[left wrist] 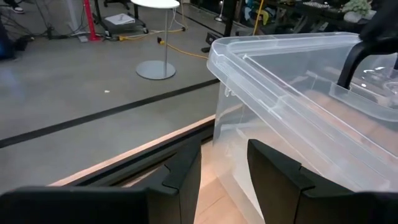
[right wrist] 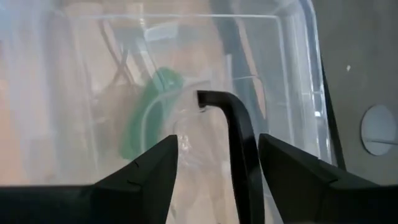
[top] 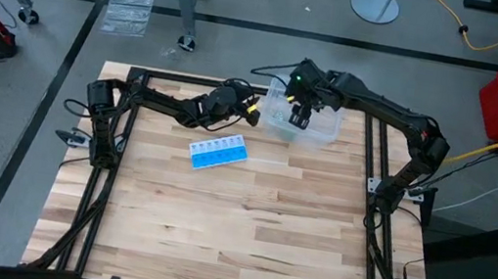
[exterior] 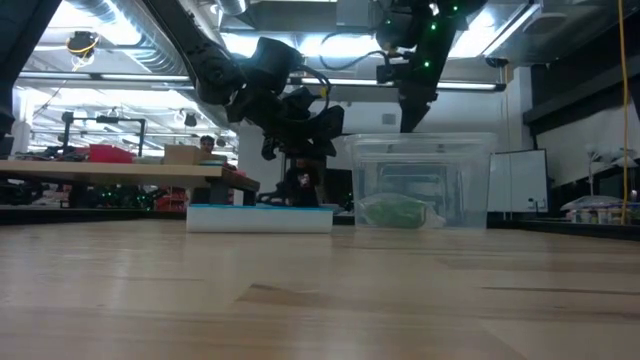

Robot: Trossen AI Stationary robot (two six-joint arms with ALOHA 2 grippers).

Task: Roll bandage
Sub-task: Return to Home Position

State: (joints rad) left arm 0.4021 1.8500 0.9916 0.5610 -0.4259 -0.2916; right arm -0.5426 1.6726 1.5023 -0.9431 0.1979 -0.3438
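The green bandage point(right wrist: 147, 115) lies bunched on the floor of the clear plastic box point(top: 303, 120), and shows through the box's wall in the low view point(exterior: 396, 211). My right gripper point(top: 301, 110) hangs over the box's open top, pointing down, open and empty point(right wrist: 217, 168). A thin dark bent bar point(right wrist: 231, 127) shows between its fingers; I cannot tell what it is. My left gripper point(top: 246, 109) is open and empty point(left wrist: 224, 174), just left of the box, facing the box's corner point(left wrist: 219, 56).
The blue and white pill organizer point(top: 218, 150) lies on the table just in front of my left gripper, and shows in the low view point(exterior: 260, 217). The wooden table top point(top: 246, 228) stretches toward the near edge. Black frame rails point(top: 371, 168) run along both sides.
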